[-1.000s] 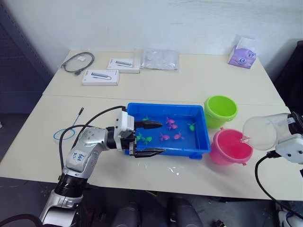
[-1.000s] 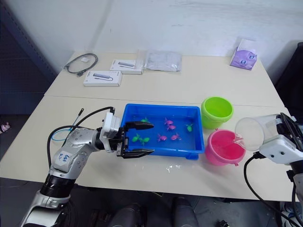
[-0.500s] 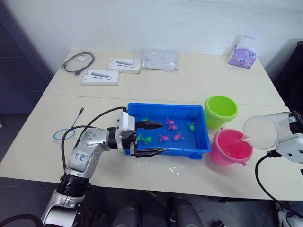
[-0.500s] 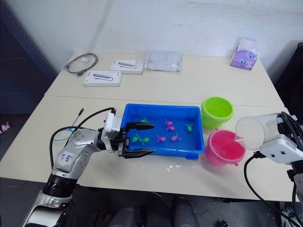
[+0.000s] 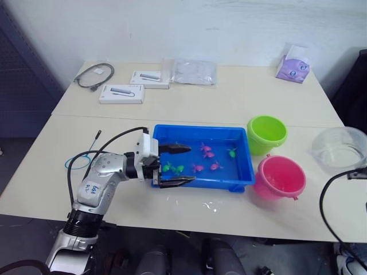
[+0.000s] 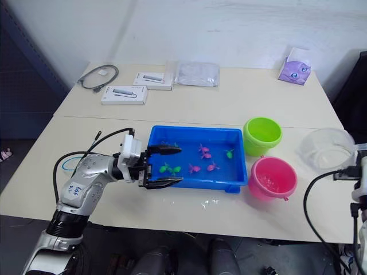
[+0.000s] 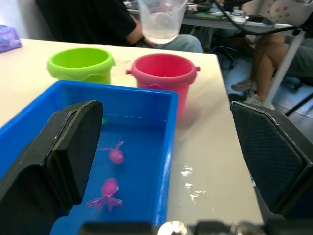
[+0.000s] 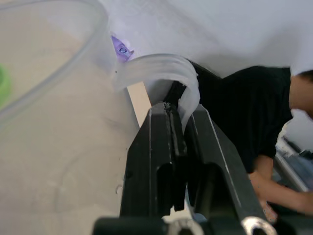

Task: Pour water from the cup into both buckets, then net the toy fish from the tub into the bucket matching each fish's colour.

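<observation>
At the right edge of the table, the clear cup (image 5: pixel 339 148) hangs upright and apart from the pink bucket (image 5: pixel 280 177), its handle pinched between the closed fingers of the right gripper (image 8: pixel 177 147), as the wrist view shows. A second ago the same cup was tipped with its lip over the pink bucket; it has since swung back level and drawn away toward the table's edge, so the pour there looks finished, while the green bucket (image 5: pixel 267 134) just behind may be next. Thin, see-through plastic of this kind is likely light, a little flexible and slick when wet, so the handle seems the safer hold; squeezing the wall could buckle it. The left gripper (image 5: pixel 175 165) hovers at the near left end of the blue tub (image 5: pixel 245 172) with its fingers spread wide and nothing between them, having shifted only slightly along the rim. Green and pink toy fish (image 5: pixel 199 167) lie scattered in the tub's shallow water. The net (image 5: pixel 77 162) rests untouched on the table to the left, well apart from the tub. A few drops glisten on the tabletop in front of the tub.
</observation>
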You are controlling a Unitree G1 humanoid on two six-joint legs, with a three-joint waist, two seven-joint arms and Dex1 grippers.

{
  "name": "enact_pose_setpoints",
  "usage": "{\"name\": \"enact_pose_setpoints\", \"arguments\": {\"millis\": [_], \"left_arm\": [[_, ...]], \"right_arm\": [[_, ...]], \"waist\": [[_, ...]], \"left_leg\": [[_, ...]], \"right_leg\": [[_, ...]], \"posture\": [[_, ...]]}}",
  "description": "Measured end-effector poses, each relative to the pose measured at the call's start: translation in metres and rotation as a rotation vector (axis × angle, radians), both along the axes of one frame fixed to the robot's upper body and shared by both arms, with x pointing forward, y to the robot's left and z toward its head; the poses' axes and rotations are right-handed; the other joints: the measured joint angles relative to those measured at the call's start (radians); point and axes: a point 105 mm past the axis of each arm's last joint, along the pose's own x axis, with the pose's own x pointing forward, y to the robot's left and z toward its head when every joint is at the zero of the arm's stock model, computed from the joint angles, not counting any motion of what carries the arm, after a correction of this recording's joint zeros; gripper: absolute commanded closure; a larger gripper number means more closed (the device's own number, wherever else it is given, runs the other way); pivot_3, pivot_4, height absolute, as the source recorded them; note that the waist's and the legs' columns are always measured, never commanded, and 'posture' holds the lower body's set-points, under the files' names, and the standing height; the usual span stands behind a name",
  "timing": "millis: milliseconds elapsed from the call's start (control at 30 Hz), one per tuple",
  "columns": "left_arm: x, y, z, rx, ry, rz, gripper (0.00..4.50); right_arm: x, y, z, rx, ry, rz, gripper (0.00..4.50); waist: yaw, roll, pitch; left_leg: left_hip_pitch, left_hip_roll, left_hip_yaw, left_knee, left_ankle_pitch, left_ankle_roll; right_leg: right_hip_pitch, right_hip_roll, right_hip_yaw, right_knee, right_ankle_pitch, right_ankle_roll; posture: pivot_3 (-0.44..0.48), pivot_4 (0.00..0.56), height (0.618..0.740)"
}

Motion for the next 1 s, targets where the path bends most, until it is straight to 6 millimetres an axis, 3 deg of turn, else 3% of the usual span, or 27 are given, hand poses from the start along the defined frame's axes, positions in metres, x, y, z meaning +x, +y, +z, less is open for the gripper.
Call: {"name": "enact_pose_setpoints", "arguments": {"millis": [133, 267, 367, 433, 467, 600, 1000], "left_arm": [[0.016, 0.012, 0.012, -0.061, 0.003, 0.102, 0.00], [0.032, 0.019, 0.033, -0.139, -0.015, 0.188, 0.00], [0.042, 0.025, 0.044, -0.209, -0.011, 0.251, 0.00], [0.047, 0.027, 0.048, -0.218, -0.017, 0.268, 0.00], [0.047, 0.027, 0.048, -0.215, -0.023, 0.270, 0.00], [0.047, 0.025, 0.045, -0.195, -0.023, 0.269, 0.00], [0.044, 0.016, 0.029, -0.141, 0.004, 0.254, 0.00]], "right_arm": [[0.014, -0.009, 0.011, 0.128, -0.010, -0.018, 4.43], [0.045, -0.005, 0.036, 0.153, 0.019, -0.041, 4.43], [0.067, -0.002, 0.041, 0.134, 0.096, -0.053, 4.43], [0.082, 0.003, 0.042, 0.042, 0.159, -0.041, 4.43], [0.095, 0.009, 0.044, -0.085, 0.212, -0.039, 4.43], [0.112, 0.018, 0.045, -0.292, 0.256, -0.040, 4.43], [0.130, 0.043, 0.047, -0.728, 0.250, -0.025, 4.43]], "waist": [[0.001, 0.000, 0.000], [0.000, 0.000, 0.000], [0.002, 0.000, 0.000], [0.004, 0.000, 0.000], [0.001, 0.000, 0.000], [0.001, -0.001, 0.000], [0.001, -0.001, 0.001]], "left_leg": [[0.000, 0.000, 0.000, 0.001, 0.000, 0.000], [-0.001, 0.000, 0.000, 0.003, 0.000, 0.001], [-0.003, 0.000, -0.001, 0.004, 0.000, 0.001], [-0.004, 0.000, -0.001, 0.006, 0.000, 0.001], [-0.005, -0.001, 0.000, 0.006, -0.001, 0.002], [-0.006, -0.001, 0.000, 0.008, -0.001, 0.002], [-0.006, -0.001, 0.000, 0.009, -0.001, 0.002]], "right_leg": [[0.000, 0.000, 0.000, 0.001, 0.000, 0.000], [-0.001, 0.000, 0.000, 0.002, 0.000, 0.000], [-0.002, 0.000, -0.001, 0.002, 0.000, 0.000], [-0.002, 0.000, -0.002, 0.002, 0.001, 0.001], [-0.002, 0.000, -0.002, 0.002, 0.001, 0.002], [-0.002, 0.000, -0.002, -0.001, 0.002, 0.004], [-0.002, 0.000, -0.002, -0.002, 0.003, 0.005]], "posture": [[0.000, 0.150, 0.739], [0.000, 0.150, 0.739], [0.000, 0.150, 0.739], [0.000, 0.150, 0.739], [0.000, 0.150, 0.739], [0.000, 0.150, 0.739], [0.000, 0.150, 0.739]]}}
